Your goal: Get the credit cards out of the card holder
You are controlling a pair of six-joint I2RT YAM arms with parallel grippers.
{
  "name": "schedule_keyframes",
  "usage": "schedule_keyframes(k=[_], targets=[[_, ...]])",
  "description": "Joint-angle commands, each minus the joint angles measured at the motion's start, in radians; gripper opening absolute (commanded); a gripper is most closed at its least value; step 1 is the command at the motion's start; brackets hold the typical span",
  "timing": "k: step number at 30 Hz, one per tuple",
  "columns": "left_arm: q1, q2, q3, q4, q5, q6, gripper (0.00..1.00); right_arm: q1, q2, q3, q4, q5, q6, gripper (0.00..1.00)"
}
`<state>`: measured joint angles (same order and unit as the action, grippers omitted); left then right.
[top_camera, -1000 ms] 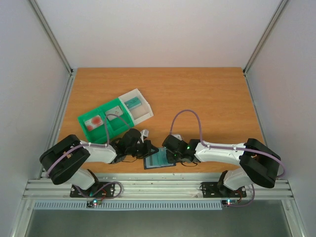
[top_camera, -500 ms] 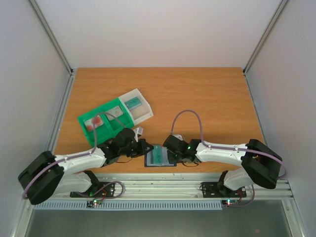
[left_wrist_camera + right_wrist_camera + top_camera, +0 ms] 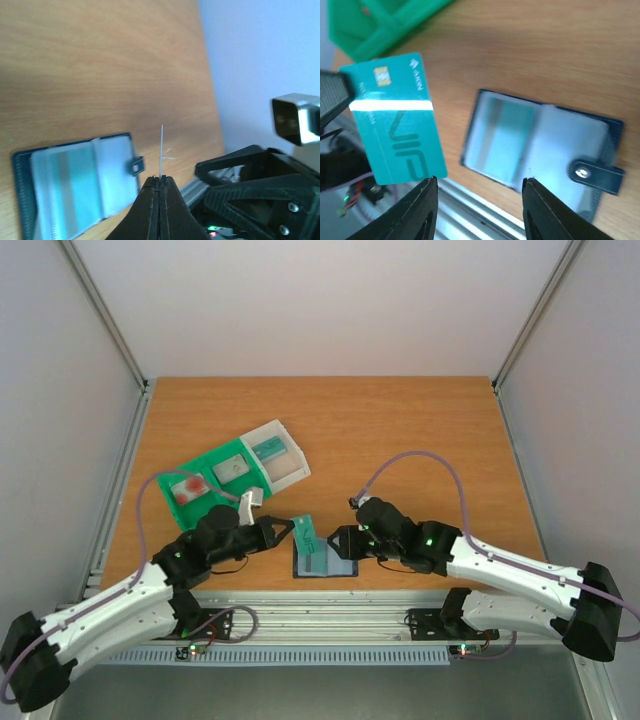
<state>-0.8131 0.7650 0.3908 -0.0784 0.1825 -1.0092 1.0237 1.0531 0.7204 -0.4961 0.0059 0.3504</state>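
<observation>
Progress since a second ago: teal credit card point(image 3: 306, 532) now drawn clear, just left of the open card holder point(image 3: 325, 565), pinched in the closed left gripper point(image 3: 288, 529), right gripper point(image 3: 342, 542) parted, empty, just right of it, second card point(image 3: 505, 135) seemingly inside, green tray point(image 3: 215, 480) well beyond, no obstruction.

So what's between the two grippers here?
In the top view: the teal credit card, pinched by the left gripper, and the open card holder flat beside the right gripper.
</observation>
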Motion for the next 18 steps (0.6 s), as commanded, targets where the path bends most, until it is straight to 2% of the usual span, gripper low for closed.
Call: schedule_keyframes(k=[1, 4, 6, 9, 13, 14, 15, 18], targets=[[0.0, -0.127, -0.018, 0.054, -0.017, -0.04, 0.0, -0.004, -0.067, -0.011, 0.129, -0.133, 0.118, 0.53], [0.0, -0.22, -0.024, 0.068, -0.009, -0.085, 0.0, -0.004, -0.108, -0.019, 0.238, -0.193, 0.188, 0.66], [-0.001, -0.251, -0.026, 0.096, -0.003, -0.11, 0.0, -0.004, -0.104, -0.016, 0.295, -0.235, 0.196, 0.69], [0.0, -0.262, -0.026, 0.147, 0.006, -0.127, 0.01, -0.004, -0.075, 0.002, 0.329, -0.29, 0.187, 0.7], [0.0, -0.241, -0.039, 0.237, 0.037, -0.154, 0.0, -0.004, -0.051, -0.007, 0.385, -0.341, 0.195, 0.65], [-0.001, -0.235, -0.046, 0.263, 0.045, -0.163, 0.0, -0.004, -0.048, -0.01, 0.4, -0.348, 0.195, 0.63], [0.0, -0.226, -0.053, 0.286, 0.051, -0.178, 0.0, -0.004, -0.049, -0.014, 0.408, -0.358, 0.191, 0.56], [0.0, -0.209, -0.059, 0.307, 0.057, -0.188, 0.0, -0.004, -0.065, -0.031, 0.412, -0.347, 0.157, 0.24]])
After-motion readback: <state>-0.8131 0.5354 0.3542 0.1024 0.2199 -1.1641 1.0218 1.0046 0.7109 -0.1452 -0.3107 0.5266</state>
